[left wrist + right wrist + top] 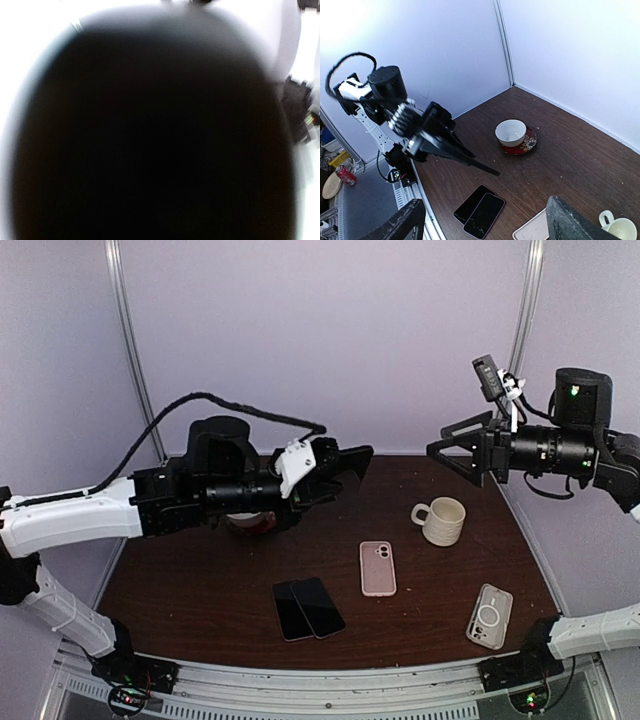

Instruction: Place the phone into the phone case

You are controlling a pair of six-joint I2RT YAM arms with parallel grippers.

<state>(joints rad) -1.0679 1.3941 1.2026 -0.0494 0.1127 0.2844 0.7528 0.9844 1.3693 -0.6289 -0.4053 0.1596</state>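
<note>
Two dark phones [308, 608] lie overlapping, face up, on the brown table near its front edge; the right wrist view shows the phones [481, 211] too. Right of them lies a pink case or phone back [377, 568], camera cutout up. A clear phone case [490, 616] with a ring lies at the front right. My left gripper [366, 452] hangs shut and empty above the table's middle, its fingers [470, 161] tapering to one point. My right gripper [437, 438] hovers open high at the right, holding nothing, with both fingers [402, 226] framing the phones below. The left wrist view is mostly black.
A cream mug [440, 521] stands at the right, behind the clear case. A white bowl [510, 132] sits on a red flowered saucer [526, 144] at the back left, under my left arm. Pale walls close the table's back and sides.
</note>
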